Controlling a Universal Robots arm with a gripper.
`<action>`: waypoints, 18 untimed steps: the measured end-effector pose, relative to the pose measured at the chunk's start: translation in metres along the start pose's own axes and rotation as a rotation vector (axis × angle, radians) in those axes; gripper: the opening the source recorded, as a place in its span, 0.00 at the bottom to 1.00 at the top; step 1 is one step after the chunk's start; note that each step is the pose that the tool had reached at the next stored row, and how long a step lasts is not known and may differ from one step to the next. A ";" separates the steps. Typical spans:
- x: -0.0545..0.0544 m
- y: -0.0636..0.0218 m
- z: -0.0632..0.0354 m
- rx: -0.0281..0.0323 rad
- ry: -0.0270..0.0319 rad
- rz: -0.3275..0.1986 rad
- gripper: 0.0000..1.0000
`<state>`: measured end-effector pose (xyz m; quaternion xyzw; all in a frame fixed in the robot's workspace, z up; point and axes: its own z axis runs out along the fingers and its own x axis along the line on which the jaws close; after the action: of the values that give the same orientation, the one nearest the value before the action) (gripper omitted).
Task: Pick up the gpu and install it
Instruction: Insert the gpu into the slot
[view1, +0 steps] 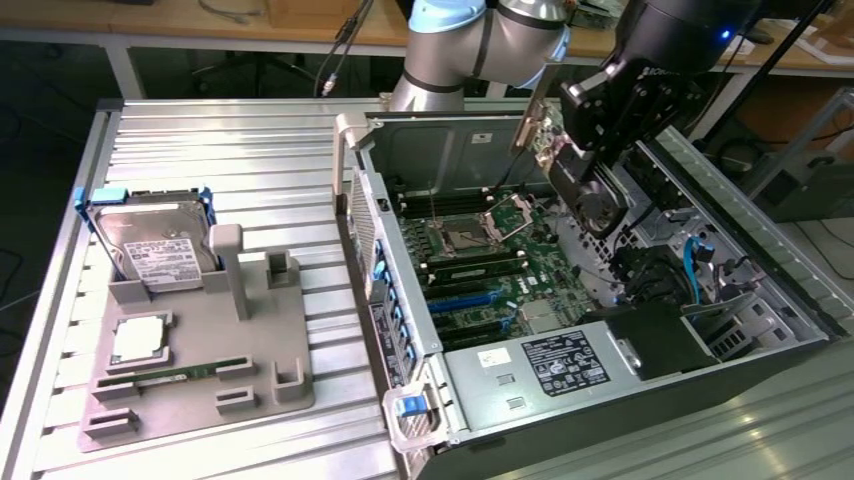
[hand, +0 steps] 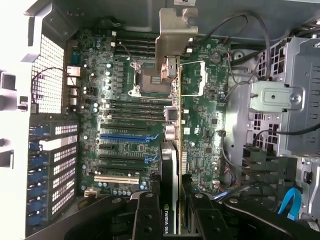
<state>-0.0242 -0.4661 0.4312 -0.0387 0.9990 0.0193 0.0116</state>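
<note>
The gpu (view1: 597, 203) hangs tilted over the open computer case (view1: 787, 340), its round fan facing the exterior camera and its pale metal bracket (view1: 531, 128) toward the case's back wall. My gripper (view1: 591, 152) is shut on it. In the wrist view the gpu (hand: 172, 150) appears edge-on between the black fingers (hand: 145, 215), with the bracket (hand: 176, 30) at the far end. It floats above the motherboard (hand: 125, 100), beside the blue expansion slots (hand: 125, 136), clear of them.
On the exterior view's left, a grey holder tray (view1: 267, 380) carries a hard drive (view1: 154, 250), a processor (view1: 140, 338) and a green memory stick (view1: 174, 372). Inside the case are the processor socket (view1: 474, 235), cables (view1: 694, 265) and a drive cage (hand: 295, 100).
</note>
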 end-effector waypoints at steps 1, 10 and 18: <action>0.000 0.0000 0.0000 -0.0002 0.0002 -0.006 0.27; 0.000 0.0000 0.0000 -0.0014 0.0022 -0.057 0.27; 0.000 0.0000 0.0000 -0.0023 0.0036 -0.094 0.27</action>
<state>-0.0242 -0.4661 0.4312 -0.0857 0.9961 0.0198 0.0107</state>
